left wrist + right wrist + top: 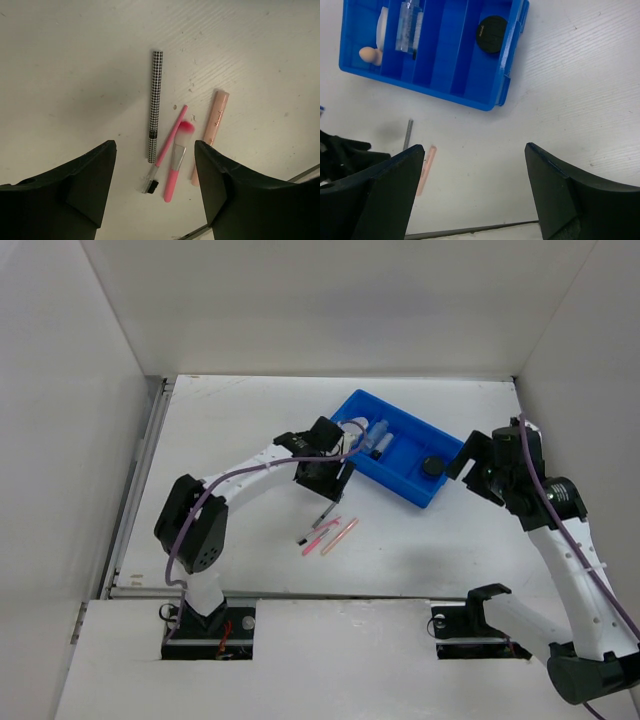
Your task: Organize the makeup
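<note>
On the white table lie a thin houndstooth-patterned brush (pixel 155 105), a slim pink brow brush (pixel 169 140), a short pink brush (pixel 175 170) and a peach stick (pixel 213 122). My left gripper (pixel 155 150) hovers above them, open, with nothing between its fingers. In the top view this group (pixel 325 532) sits just below the left gripper (pixel 325 478). The blue tray (pixel 470 100) holds a beige sponge (pixel 369 54), two clear vials (pixel 409 30) and a round black compact (pixel 491 34). My right gripper (pixel 475 150) hangs open and empty over bare table, right of the tray (pixel 400 490).
White walls enclose the table on the left, back and right. A metal rail (pixel 135 490) runs along the left edge. The table's front lip (pixel 470 229) lies well below both grippers.
</note>
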Tool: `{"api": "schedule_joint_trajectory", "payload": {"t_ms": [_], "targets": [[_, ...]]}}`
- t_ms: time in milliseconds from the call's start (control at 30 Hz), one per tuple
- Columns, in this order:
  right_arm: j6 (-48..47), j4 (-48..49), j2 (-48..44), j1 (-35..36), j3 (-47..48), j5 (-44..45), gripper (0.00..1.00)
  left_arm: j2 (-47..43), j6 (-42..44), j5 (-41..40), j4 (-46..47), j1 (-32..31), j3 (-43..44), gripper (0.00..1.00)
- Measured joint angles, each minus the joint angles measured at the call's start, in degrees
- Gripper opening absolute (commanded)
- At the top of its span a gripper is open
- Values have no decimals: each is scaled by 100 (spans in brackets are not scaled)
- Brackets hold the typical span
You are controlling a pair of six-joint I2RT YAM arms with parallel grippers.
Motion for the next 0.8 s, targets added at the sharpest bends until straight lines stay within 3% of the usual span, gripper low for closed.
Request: {"api": "schedule_joint_trajectory", "payload": {"t_ms": [333,700,800], "targets": [[-4,-15,-249,0,-98,2,88,629,-378,15,306,-136,-219,61],[-4,-37,-306,0,-129,2,88,1228,-557,-380,649,-136,-258,44],[-4,-39,-310,0,-129,2,88,1244,-608,-417,680,-136,-258,27]]}}
